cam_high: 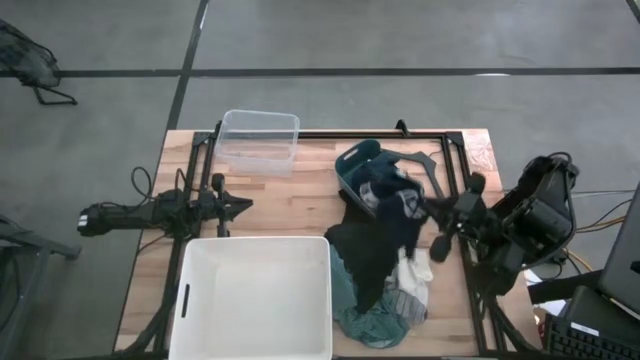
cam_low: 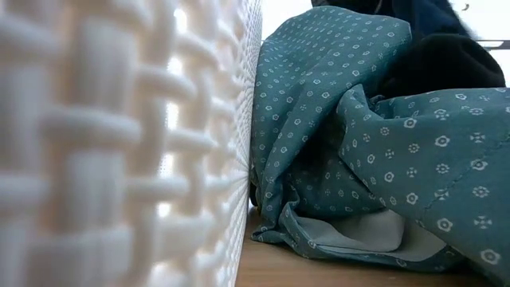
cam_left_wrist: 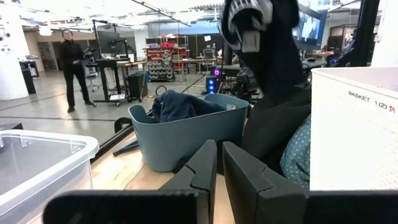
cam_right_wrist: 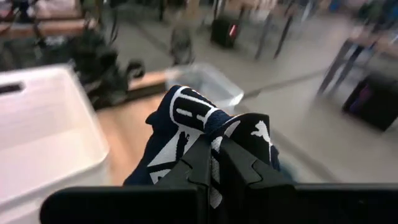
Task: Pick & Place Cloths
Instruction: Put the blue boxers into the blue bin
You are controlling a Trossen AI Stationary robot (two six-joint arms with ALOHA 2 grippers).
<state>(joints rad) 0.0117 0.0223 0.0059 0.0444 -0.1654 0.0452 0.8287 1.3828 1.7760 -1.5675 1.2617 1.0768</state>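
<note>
My right gripper (cam_high: 425, 207) is shut on a dark navy garment with white stripes and print (cam_right_wrist: 186, 118), lifted above the table's right half between the teal basket (cam_high: 355, 165) and the cloth pile. The left wrist view shows this garment (cam_left_wrist: 273, 74) hanging long and dark below the gripper (cam_left_wrist: 249, 31). The pile beside the white tub holds a black cloth (cam_high: 365, 255), a white one (cam_high: 415, 270) and a teal-green patterned one (cam_high: 365, 320) (cam_low: 358, 119) lying on the wood. A dark blue cloth (cam_left_wrist: 180, 102) lies in the basket. My left gripper (cam_high: 245, 205) (cam_left_wrist: 217, 168) is shut, touching nothing, low over the table's left side. My right gripper pinches a bunched fold of the navy garment's printed part (cam_right_wrist: 205, 134) between its two fingers; several layers bulge ahead of the fingertips. The garment hangs slack below the hold. Whether its lower end (cam_left_wrist: 267, 143) reaches the pile, I cannot tell.
The big white tub (cam_high: 200, 245) (cam_low: 119, 143) (cam_left_wrist: 354, 124) fills the near left of the table. A clear plastic container (cam_high: 260, 140) (cam_left_wrist: 37, 162) stands at the far edge. A black frame (cam_high: 440, 160) runs around the basket. A person (cam_left_wrist: 74, 68) stands far off in the room.
</note>
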